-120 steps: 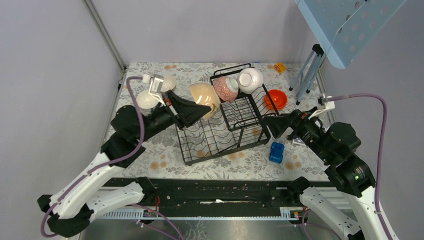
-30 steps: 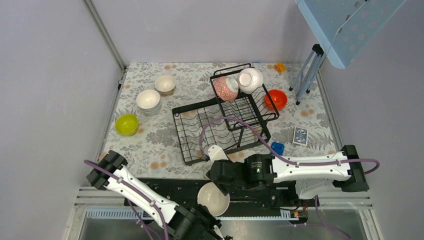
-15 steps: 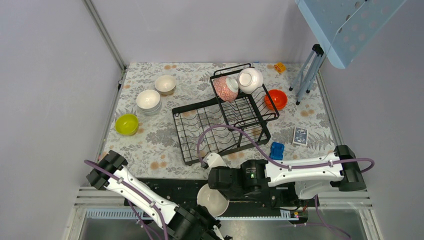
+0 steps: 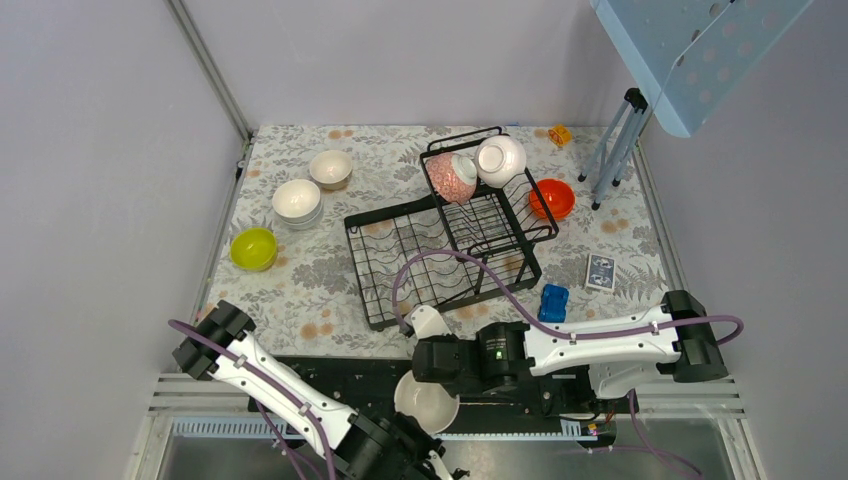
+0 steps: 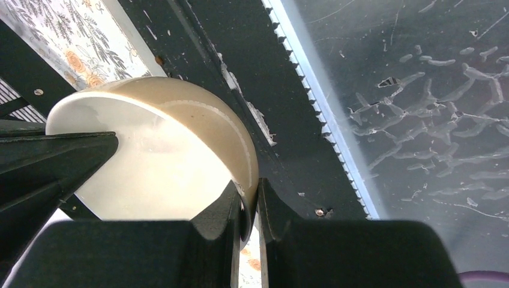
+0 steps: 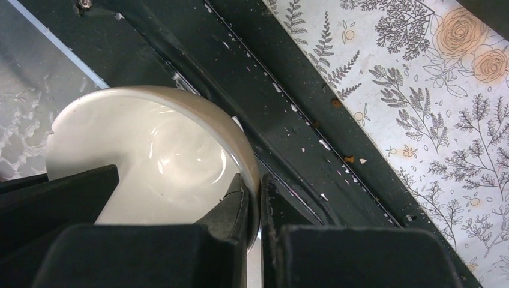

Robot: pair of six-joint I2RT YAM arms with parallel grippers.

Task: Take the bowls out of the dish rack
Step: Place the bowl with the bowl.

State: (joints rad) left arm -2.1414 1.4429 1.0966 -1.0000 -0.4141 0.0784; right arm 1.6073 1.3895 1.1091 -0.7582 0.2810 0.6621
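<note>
I have a cream bowl [image 5: 156, 150] pinched by its rim in both claws at once. My left claw [image 5: 247, 201] is closed narrow on one side of the rim, one finger inside the bowl and one outside, and my right claw [image 6: 257, 193] grips the opposite side the same way. The bowl is round, glossy and empty, pale off-white inside with a warmer beige outer wall and a thin, smooth rim. From above its opening faces up, and it hangs off the table [image 4: 300, 290], over the black frame [image 4: 330, 372] along the near edge, between my two arms. The dish rack [image 4: 420, 265], black wire, sits mid-table. Its raised upper basket at the far right corner holds a pink-patterned bowl [image 4: 452, 177] and a white bowl [image 4: 500, 160], side by side and both tipped on their sides. An orange-red bowl [image 4: 552, 198] stands upright on the table just right of the rack. Well to the rack's left are a yellow-green bowl [image 4: 253, 248], what looks like a stack of white bowls [image 4: 297, 202] and a beige bowl [image 4: 330, 167], all upright and apart from one another. A blue block [image 4: 553, 302] and a small card [image 4: 600, 271] lie near the rack's near right corner.
</note>
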